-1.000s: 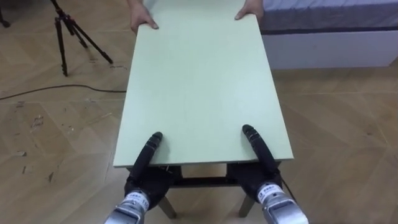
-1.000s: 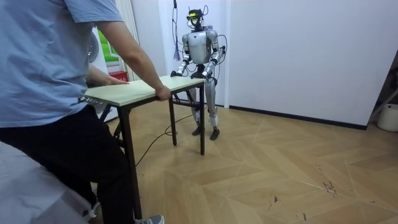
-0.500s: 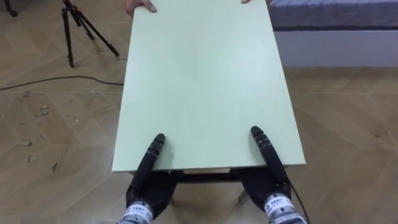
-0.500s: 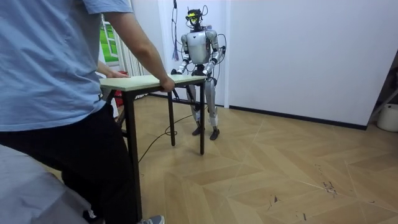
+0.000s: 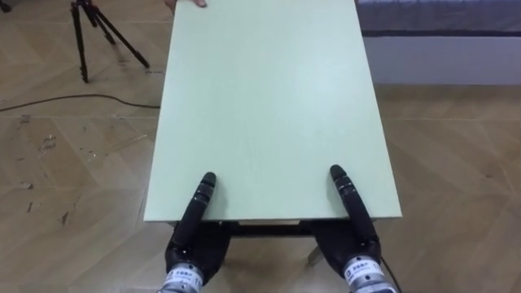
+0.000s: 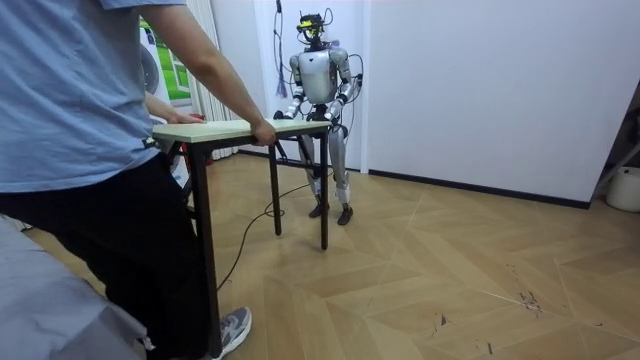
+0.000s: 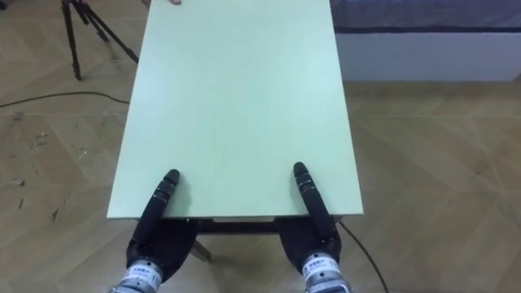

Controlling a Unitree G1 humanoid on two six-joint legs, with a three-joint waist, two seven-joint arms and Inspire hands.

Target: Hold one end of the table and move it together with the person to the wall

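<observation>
Room view: person (image 6: 80,120) a step back; left robot hand (image 5: 198,203), right robot hand (image 5: 350,203) still clamping table (image 5: 269,98) edge.

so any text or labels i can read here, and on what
No text can be read.
table: plain top, no print.
left robot hand and right robot hand: the white wrist tags carry print that is too small to read.
green panel behind the person: blurred, and I cannot tell whether it bears words.
</observation>
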